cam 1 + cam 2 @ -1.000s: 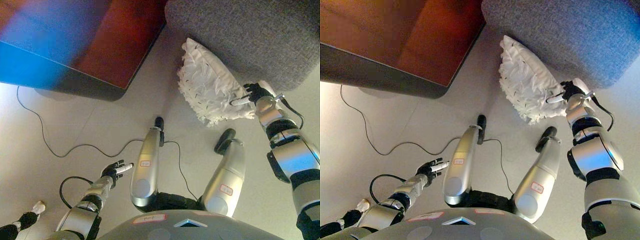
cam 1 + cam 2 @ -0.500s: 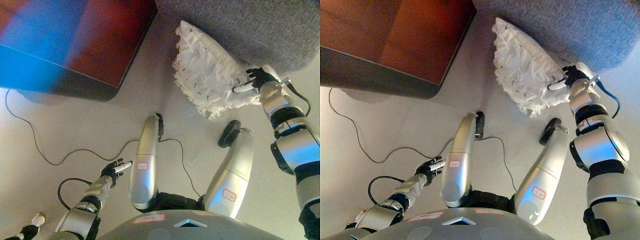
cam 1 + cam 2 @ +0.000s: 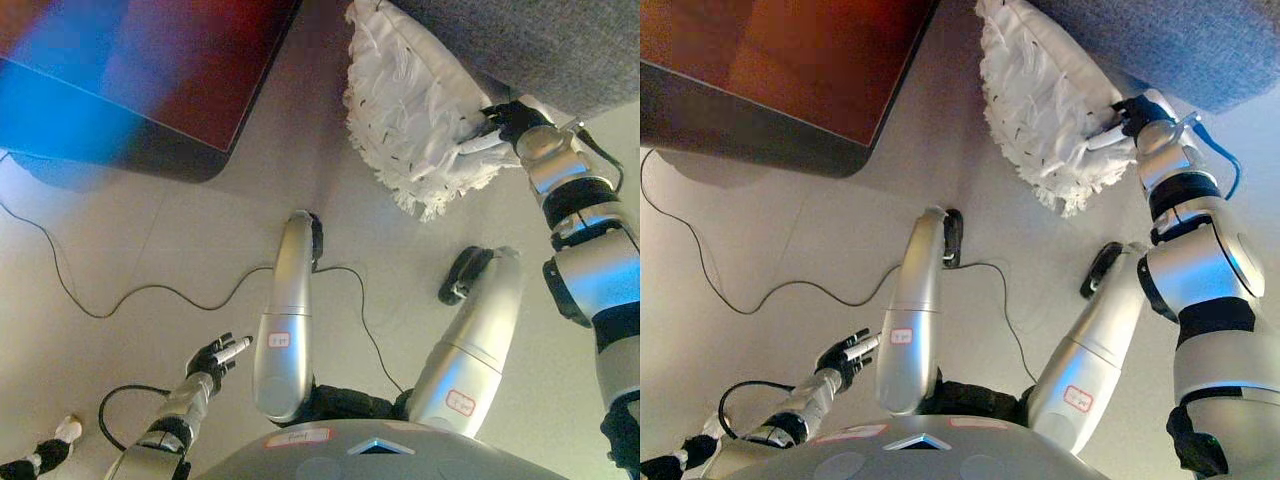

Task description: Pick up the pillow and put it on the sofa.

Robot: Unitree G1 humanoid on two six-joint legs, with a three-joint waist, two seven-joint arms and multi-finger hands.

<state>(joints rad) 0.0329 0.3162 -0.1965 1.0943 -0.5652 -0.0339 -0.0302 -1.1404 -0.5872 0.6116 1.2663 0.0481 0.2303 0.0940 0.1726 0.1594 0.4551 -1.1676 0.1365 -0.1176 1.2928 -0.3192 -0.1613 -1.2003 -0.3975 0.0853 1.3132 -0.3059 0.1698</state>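
1. The white, ruffled fabric pillow (image 3: 410, 120) leans against the lower front of the grey, coarse-woven upholstered sofa (image 3: 540, 45), which fills the upper right of both views.
2. The pillow's top edge touches the sofa's front face, and its frilled lower edge hangs just below the sofa towards the pale, smooth floor (image 3: 150, 250); whether that edge touches the floor cannot be told.
3. The right hand (image 3: 503, 122) is at the pillow's right side, just under the sofa's edge, with its dark fingers open against the white cloth.
4. A white-tipped finger (image 3: 1098, 139) of that hand lies across the pillow's ruffles, pointing away from the sofa.
5. The left hand (image 3: 216, 356) hangs well apart from the sofa, low and to the left over the floor, its fingers spread, relaxed and holding nothing.
6. A low, dark reddish-brown wooden table (image 3: 790, 70) with a thick dark edge stands left of the sofa, separated from it by a strip of floor.
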